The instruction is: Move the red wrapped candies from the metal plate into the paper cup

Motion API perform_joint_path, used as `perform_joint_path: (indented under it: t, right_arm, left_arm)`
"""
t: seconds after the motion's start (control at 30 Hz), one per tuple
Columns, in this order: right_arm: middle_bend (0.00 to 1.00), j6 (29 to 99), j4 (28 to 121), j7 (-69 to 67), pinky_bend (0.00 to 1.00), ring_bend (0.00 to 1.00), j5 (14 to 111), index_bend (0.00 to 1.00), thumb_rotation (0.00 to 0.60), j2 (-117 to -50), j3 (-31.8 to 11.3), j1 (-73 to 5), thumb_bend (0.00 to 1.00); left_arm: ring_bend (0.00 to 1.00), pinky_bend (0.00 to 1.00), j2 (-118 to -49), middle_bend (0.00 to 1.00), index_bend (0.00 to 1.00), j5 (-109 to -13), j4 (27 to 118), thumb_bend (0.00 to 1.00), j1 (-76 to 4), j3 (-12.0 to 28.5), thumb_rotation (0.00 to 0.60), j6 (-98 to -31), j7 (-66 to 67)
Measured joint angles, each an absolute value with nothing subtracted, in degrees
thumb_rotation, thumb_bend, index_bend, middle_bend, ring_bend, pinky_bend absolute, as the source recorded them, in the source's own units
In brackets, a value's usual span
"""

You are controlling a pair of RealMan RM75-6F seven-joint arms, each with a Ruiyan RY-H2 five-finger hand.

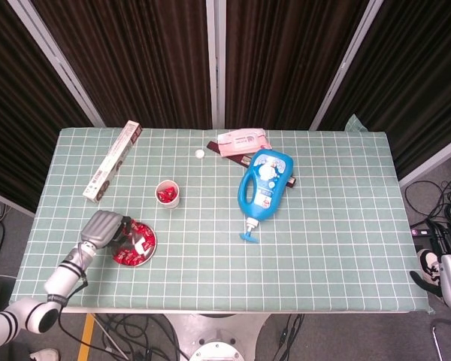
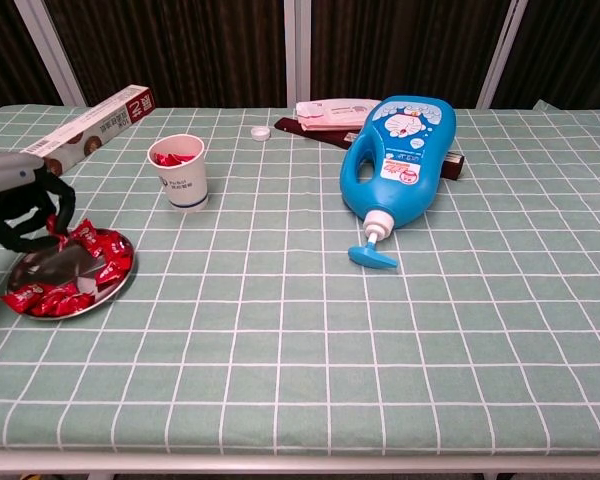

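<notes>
The metal plate (image 1: 152, 249) (image 2: 48, 266) sits near the table's front left corner with several red wrapped candies (image 1: 125, 257) (image 2: 102, 254) on it. My left hand (image 1: 104, 228) (image 2: 18, 206) is over the plate's left side, its dark fingers curled down among the candies and touching them. A candy is pinched between the fingers. The white paper cup (image 1: 167, 193) (image 2: 177, 172) stands upright behind and to the right of the plate, with red candies inside. My right hand (image 1: 445, 281) hangs off the table's right edge, partly cropped, holding nothing I can see.
A blue detergent bottle (image 1: 264, 186) (image 2: 398, 158) lies on its side mid-table, nozzle toward the front. A long box (image 1: 112, 160) (image 2: 92, 125) lies at back left. A pink wipes pack (image 1: 243, 142) and a small white cap (image 1: 200, 153) lie at the back.
</notes>
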State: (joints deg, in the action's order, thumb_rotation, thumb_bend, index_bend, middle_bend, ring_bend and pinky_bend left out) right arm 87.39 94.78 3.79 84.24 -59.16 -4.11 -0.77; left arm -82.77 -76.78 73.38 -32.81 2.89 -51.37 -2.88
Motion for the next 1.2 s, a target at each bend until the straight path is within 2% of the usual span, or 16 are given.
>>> perform_joint_path:
  t: [0.37, 0.53, 0.73, 1.03, 1.2]
  right_arm:
    - [0.11, 87.0, 93.8, 2.8, 0.34, 0.06, 83.8, 0.0, 0.6, -59.4, -4.3, -0.9, 0.05]
    - [0.11, 87.1, 93.3, 2.2, 0.34, 0.06, 83.2, 0.0, 0.6, -59.4, -4.4, -0.6, 0.05]
    - [0.11, 86.9, 92.7, 1.6, 0.34, 0.06, 83.0, 0.0, 0.6, -59.3, -4.5, -0.6, 0.05]
    - [0.11, 86.6, 91.9, 1.0, 0.34, 0.06, 82.9, 0.0, 0.6, -59.5, -4.6, -0.7, 0.05]
    - [0.11, 86.8, 91.8, 0.8, 0.34, 0.06, 82.9, 0.0, 0.6, -59.5, -4.6, -0.6, 0.05]
  left_arm:
    - [0.93, 1.0, -80.5, 0.88, 0.68, -74.8, 76.5, 0.45, -39.9, 11.4, 0.6, -50.4, -3.7]
    - [0.93, 1.0, -83.1, 0.88, 0.68, -72.4, 73.1, 0.45, -43.9, 13.5, 0.6, -46.9, -2.9]
    - [0.93, 1.0, -86.9, 0.87, 0.66, -69.3, 67.9, 0.45, -47.1, 14.2, 0.6, -43.2, -1.6]
    - [0.93, 1.0, -88.9, 0.84, 0.55, -67.0, 65.1, 0.4, -49.0, 13.0, 0.6, -40.1, 1.0]
    - [0.92, 1.0, -88.1, 0.82, 0.39, -65.5, 66.3, 0.33, -49.3, 12.7, 0.6, -39.8, 2.7]
